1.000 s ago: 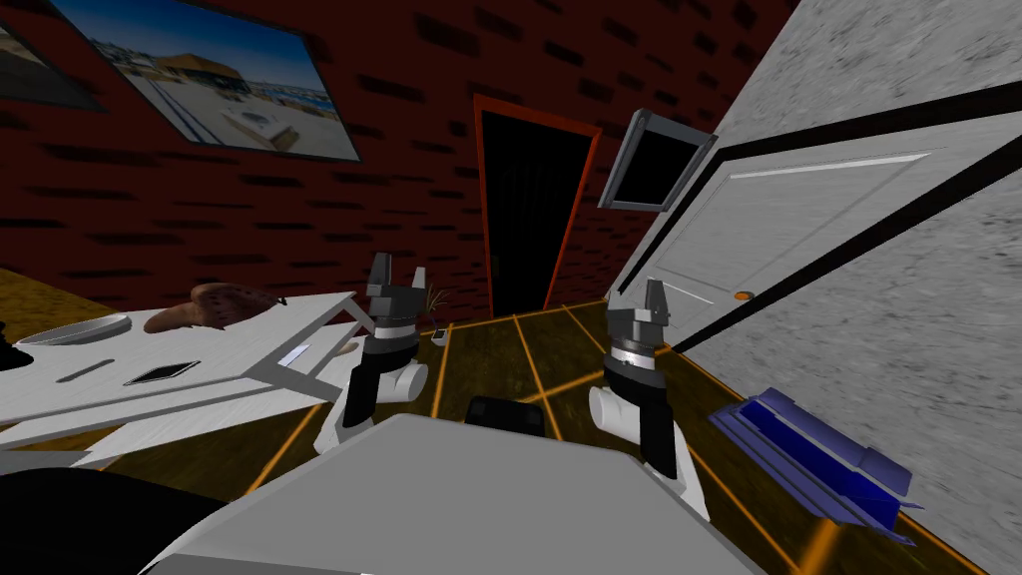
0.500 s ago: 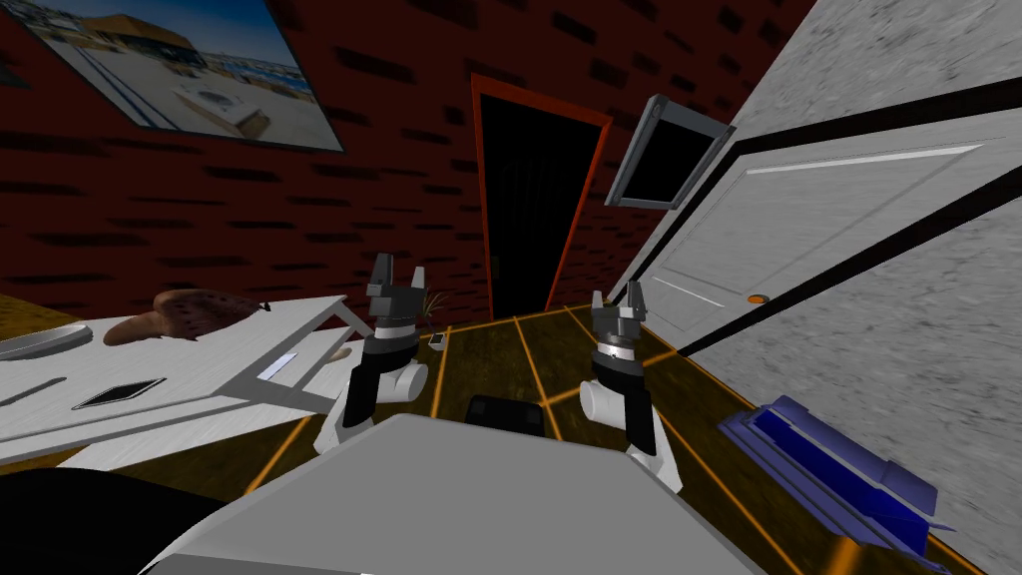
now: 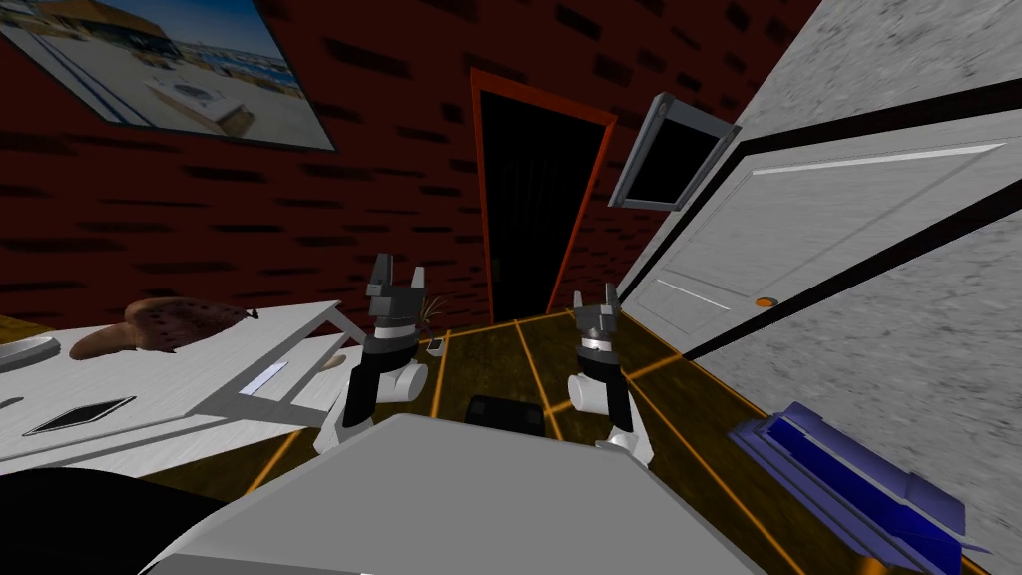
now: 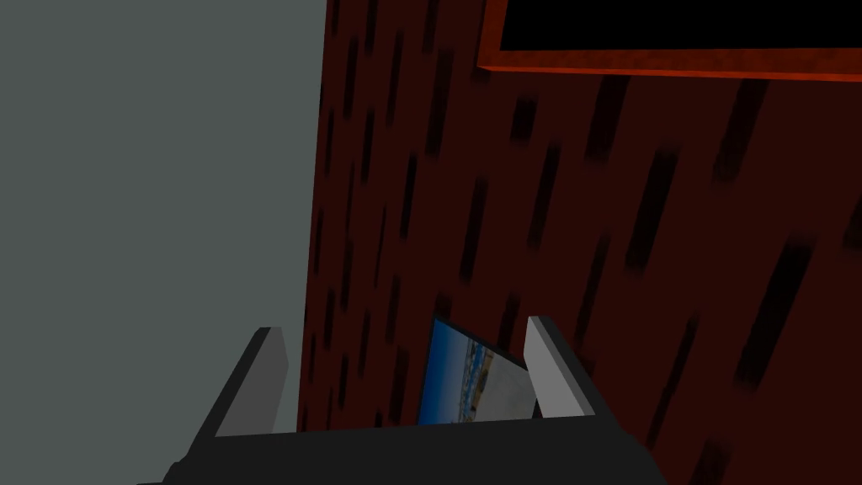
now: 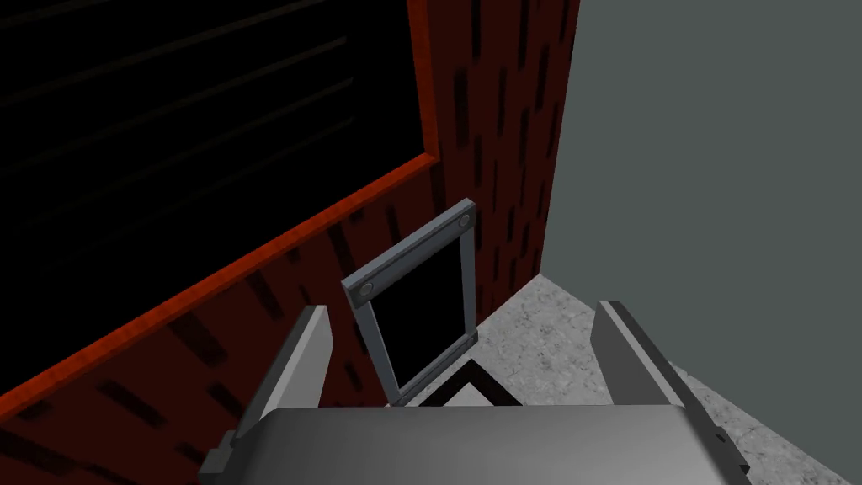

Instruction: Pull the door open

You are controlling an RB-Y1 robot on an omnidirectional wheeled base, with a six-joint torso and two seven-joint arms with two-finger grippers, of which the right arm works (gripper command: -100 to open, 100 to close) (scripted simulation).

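Dark red brick wall (image 3: 299, 200) faces the robot in the head view, with a shut, orange-framed black door, and a dark wood floor (image 3: 499, 349) crossed by thin orange lines. On the robot's right, a speckled grey wall (image 3: 898, 60) holds another door (image 3: 828, 220): white, panelled, lying flush in a black frame, with a small round orange knob (image 3: 766, 300) close to the frame edge nearer the robot. A grey-framed dark panel (image 3: 671, 152) hangs beside the white door's frame, towards the brick wall. A white table (image 3: 200, 369) stands on the robot's left and a blue object (image 3: 848, 479) lies on the floor by the grey wall. Both forearms rise in front of the chest. The left gripper (image 3: 397, 272) points up beside the table's corner. The right gripper (image 3: 594, 297) points up over the floor, well apart from the white door and its knob, touching nothing. The left wrist view shows the left gripper (image 4: 404, 375) with its two fingers spread wide and nothing between them. In the right wrist view, the right gripper (image 5: 467, 337) has its fingers (image 5: 307, 354) spread too, holding nothing; beyond them hangs the grey-framed panel (image 5: 417, 303), with the orange-framed door (image 5: 210, 126) to one side and the speckled wall (image 5: 539, 337) to the other
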